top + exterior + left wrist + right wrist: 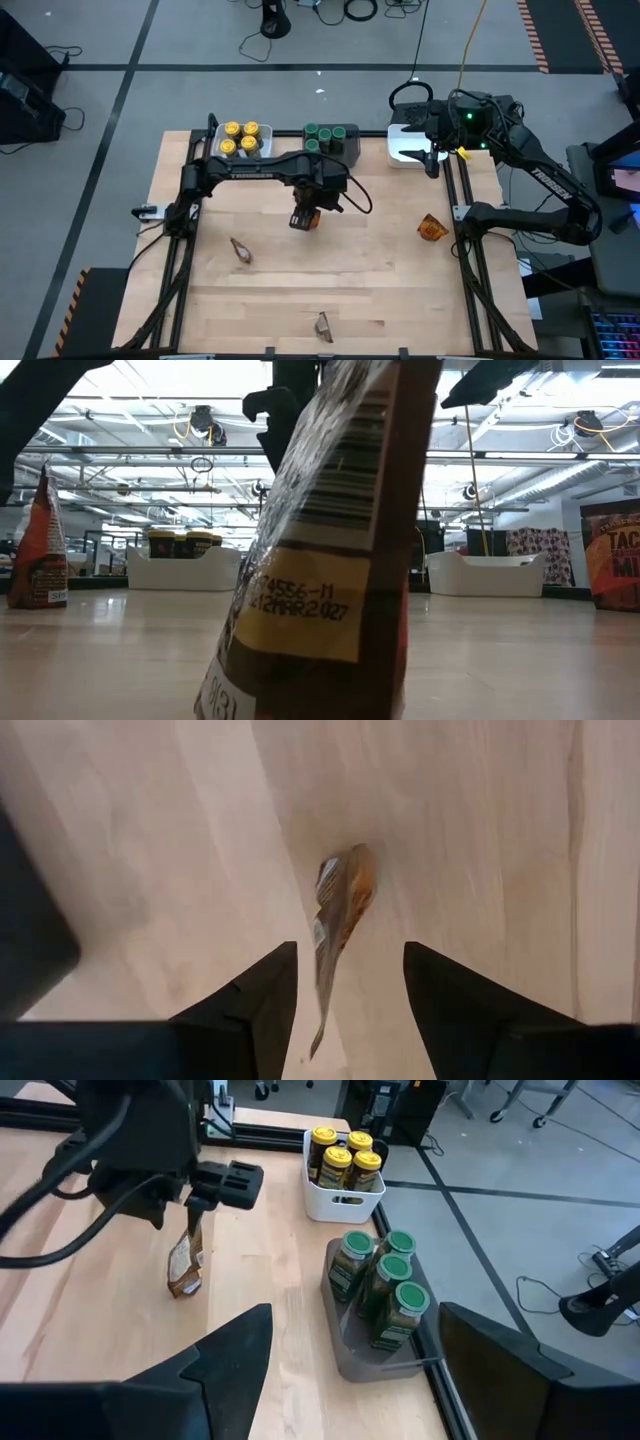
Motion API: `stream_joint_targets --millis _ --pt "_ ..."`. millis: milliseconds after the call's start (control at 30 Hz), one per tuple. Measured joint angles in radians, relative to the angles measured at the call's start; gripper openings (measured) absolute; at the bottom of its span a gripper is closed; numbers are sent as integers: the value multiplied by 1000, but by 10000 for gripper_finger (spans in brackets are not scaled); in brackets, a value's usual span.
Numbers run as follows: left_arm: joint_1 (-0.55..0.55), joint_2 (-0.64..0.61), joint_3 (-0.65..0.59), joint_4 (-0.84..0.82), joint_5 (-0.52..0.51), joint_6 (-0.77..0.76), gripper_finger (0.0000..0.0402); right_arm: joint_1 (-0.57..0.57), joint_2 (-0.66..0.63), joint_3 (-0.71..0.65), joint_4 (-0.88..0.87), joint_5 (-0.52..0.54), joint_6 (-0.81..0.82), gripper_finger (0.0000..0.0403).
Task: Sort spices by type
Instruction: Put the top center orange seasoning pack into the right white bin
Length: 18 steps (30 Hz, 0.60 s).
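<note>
My left gripper [303,212] points down over the table's middle, open, with an orange-brown spice packet [338,910] edge-on between its fingers. The right wrist view shows that packet [185,1265] upright under the gripper [195,1200], its lower end at or near the table top. Three more packets lie loose: one [240,250] at the left, one [323,327] by the near edge, one [432,228] at the right. Yellow-lidded jars [345,1155] stand in a white bin [345,1205], green-lidded jars [385,1275] in a dark grey bin [350,1360]. My right gripper [432,165] waits open at the far right. My left gripper comes from above, its fingers on either side of the packet's upper edge [320,1020]. That edge runs close beside one finger [270,1000] and well clear of the other. Whether it touches that finger, I cannot tell.
A second white bin [402,150] sits at the far right, under my right arm. Black rails [465,260] frame the wooden table's left and right sides. In the low view the near packet [330,560] fills the middle and hides the centre of the table.
</note>
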State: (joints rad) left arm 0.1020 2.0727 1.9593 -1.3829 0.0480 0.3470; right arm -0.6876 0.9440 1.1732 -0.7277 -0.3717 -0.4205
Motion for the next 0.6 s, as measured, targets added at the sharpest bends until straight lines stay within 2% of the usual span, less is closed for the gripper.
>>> stream_joint_targets --millis 400,600 --pt "3 0 -119 79 6 9 185 0 0 0 0 0 -1 267" --pt "3 0 -120 76 3 9 146 0 0 0 0 0 -3 267"
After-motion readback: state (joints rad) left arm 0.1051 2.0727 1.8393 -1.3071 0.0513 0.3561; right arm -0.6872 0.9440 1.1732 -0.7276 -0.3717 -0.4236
